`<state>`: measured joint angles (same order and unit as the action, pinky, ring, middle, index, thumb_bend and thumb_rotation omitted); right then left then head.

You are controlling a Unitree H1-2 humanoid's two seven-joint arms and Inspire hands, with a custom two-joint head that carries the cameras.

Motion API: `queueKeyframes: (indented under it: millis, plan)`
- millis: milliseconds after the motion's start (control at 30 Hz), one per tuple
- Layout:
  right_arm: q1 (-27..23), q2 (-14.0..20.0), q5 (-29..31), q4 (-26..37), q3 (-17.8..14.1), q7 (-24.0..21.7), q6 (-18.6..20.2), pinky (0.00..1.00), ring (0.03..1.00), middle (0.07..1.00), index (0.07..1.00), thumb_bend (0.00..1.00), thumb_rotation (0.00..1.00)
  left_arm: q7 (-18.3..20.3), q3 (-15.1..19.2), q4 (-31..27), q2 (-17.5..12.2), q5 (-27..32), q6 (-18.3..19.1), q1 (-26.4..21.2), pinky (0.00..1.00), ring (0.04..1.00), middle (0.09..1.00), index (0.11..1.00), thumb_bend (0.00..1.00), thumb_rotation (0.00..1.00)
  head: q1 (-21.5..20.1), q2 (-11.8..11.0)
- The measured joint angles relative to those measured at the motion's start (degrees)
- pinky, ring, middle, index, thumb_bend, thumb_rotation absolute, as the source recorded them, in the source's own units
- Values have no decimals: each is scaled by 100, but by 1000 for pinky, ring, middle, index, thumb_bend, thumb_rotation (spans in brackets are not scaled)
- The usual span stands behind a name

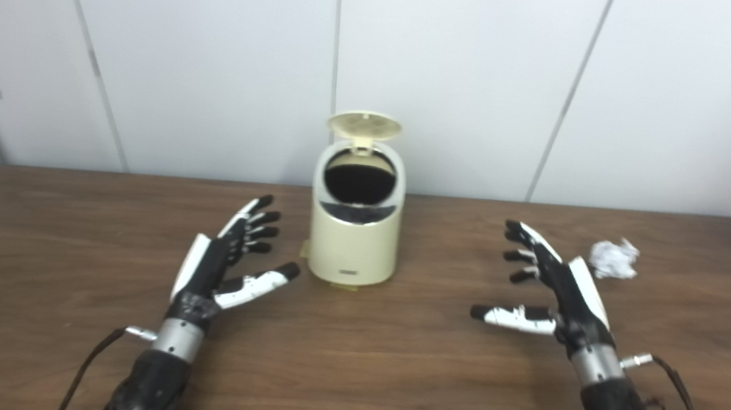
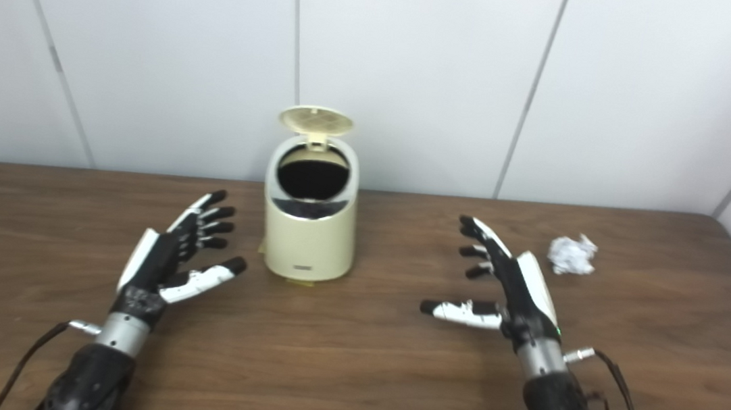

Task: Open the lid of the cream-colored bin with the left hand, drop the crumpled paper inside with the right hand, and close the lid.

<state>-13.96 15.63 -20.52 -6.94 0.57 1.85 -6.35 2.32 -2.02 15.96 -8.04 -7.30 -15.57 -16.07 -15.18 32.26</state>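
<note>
The cream-colored bin [image 1: 352, 244] stands upright near the table's far middle. Its round lid [image 1: 364, 125] is flipped up at the back, and the dark opening [image 1: 359, 184] shows. A crumpled white paper ball [image 1: 613, 258] lies on the table at the far right. My left hand [image 1: 224, 261] hovers open just left of the bin, fingers spread, not touching it. My right hand [image 1: 550, 289] is open too, fingers spread, a short way left of and nearer than the paper. Neither hand holds anything.
The brown wooden table [image 1: 348, 366] reaches to a white panelled wall [image 1: 461, 72] right behind the bin. Cables [image 1: 690, 409] run from both wrists towards the near edge.
</note>
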Motion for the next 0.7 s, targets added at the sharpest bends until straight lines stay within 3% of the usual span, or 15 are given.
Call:
queueKeyframes:
  millis: [300,433,567,700]
  plan:
    - [-336,441,-418,46,-189,31,432,642,735,801,823,798,172,65,39,345,-175,47,-353,-170,781,842,883,975,813,380,-696,-264]
    - [-590,677,-615,265,-295,29,770,627,735,803,814,794,117,48,62,548,-271,22,-484,-274,775,844,885,970,829,394,-802,-308]
    - [-853,872,-813,652,-302,-65,1112,598,724,799,803,807,129,52,91,560,-311,44,-553,-265,744,841,880,965,813,388,-846,-317]
    - [-1075,1174,-963,710,-312,-191,1363,589,725,790,810,809,145,48,128,560,-349,51,-587,-243,777,856,894,967,794,375,-846,-343]
